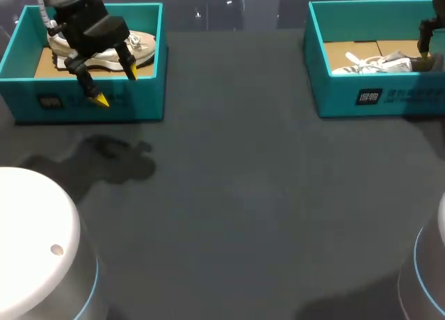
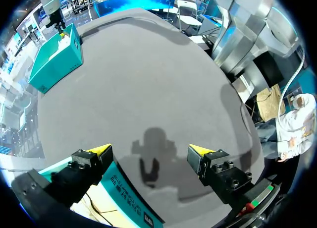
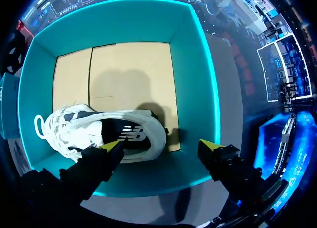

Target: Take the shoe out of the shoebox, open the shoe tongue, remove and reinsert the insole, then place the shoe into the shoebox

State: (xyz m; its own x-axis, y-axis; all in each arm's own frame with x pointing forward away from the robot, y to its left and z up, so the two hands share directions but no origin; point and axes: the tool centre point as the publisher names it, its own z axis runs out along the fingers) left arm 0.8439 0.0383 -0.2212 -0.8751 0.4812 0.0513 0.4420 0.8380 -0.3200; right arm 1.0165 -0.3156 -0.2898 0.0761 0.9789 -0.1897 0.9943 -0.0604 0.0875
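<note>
Dark grey tabletop [image 1: 229,195], a teal box at each far side. In the right shoebox [image 1: 375,97] a white shoe [image 3: 99,126] lies on the brown cardboard floor, laces bunched at one end. Above it hangs the right gripper [image 3: 161,145], released, with one tip over the shoe's side and the other over the box wall. Over the front wall of the left shoebox [image 1: 21,90], which holds a cream shoe [image 1: 146,45], the left gripper [image 1: 117,85] hovers, released and empty. Black print marks both front walls.

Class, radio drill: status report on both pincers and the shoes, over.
Left pincer open over front wall of left shoebox, beige shoe inside. Right pincer open above white shoe in right shoebox. Nothing blocks either.
</note>
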